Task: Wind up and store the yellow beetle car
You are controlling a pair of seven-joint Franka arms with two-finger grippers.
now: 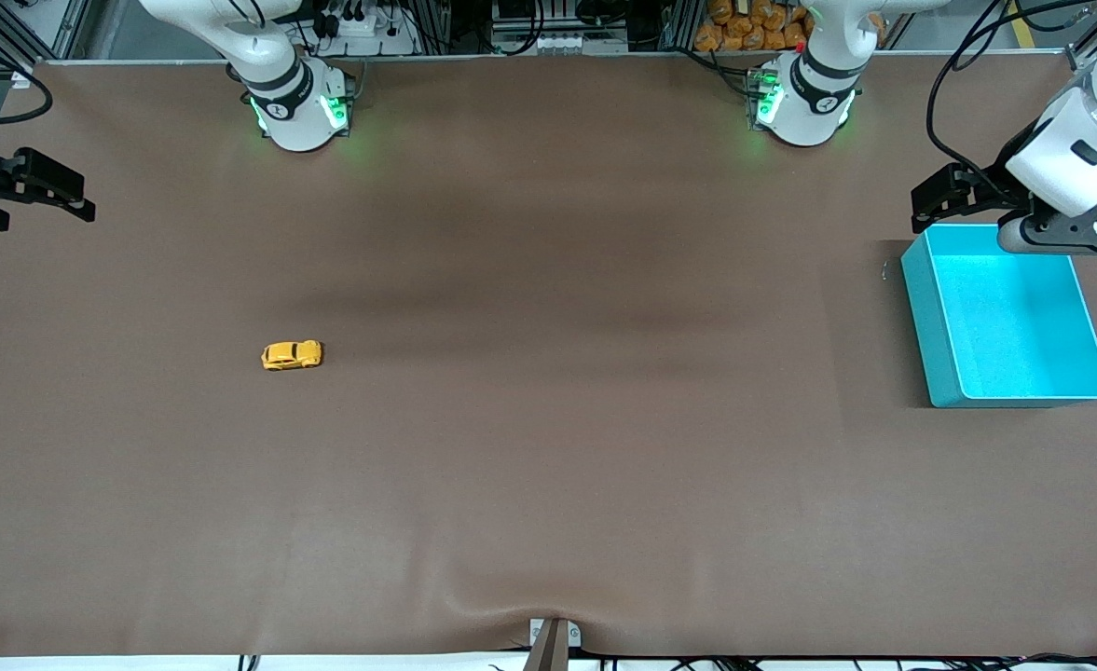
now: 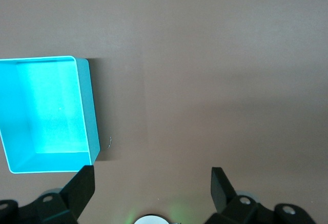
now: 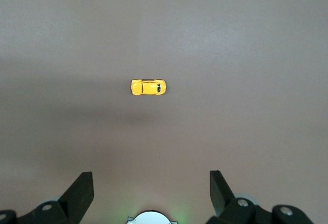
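Note:
The yellow beetle car (image 1: 292, 355) stands on its wheels on the brown table, toward the right arm's end, with nothing touching it. It also shows in the right wrist view as the small yellow beetle car (image 3: 148, 87), well apart from the fingers. My right gripper (image 1: 45, 216) hangs open and empty over the table's edge at the right arm's end; its jaws (image 3: 151, 175) stand wide. My left gripper (image 1: 925, 210) hovers open and empty over the table beside the turquoise bin (image 1: 930, 326), near the bin's corner farthest from the front camera. The same gripper (image 2: 151, 175) has only bare table between its fingers.
The turquoise bin (image 2: 88, 106) is empty and sits at the left arm's end of the table. Both arm bases (image 1: 296, 107) (image 1: 804, 102) stand along the table edge farthest from the front camera. A wrinkle in the table cover (image 1: 511, 610) lies near the front edge.

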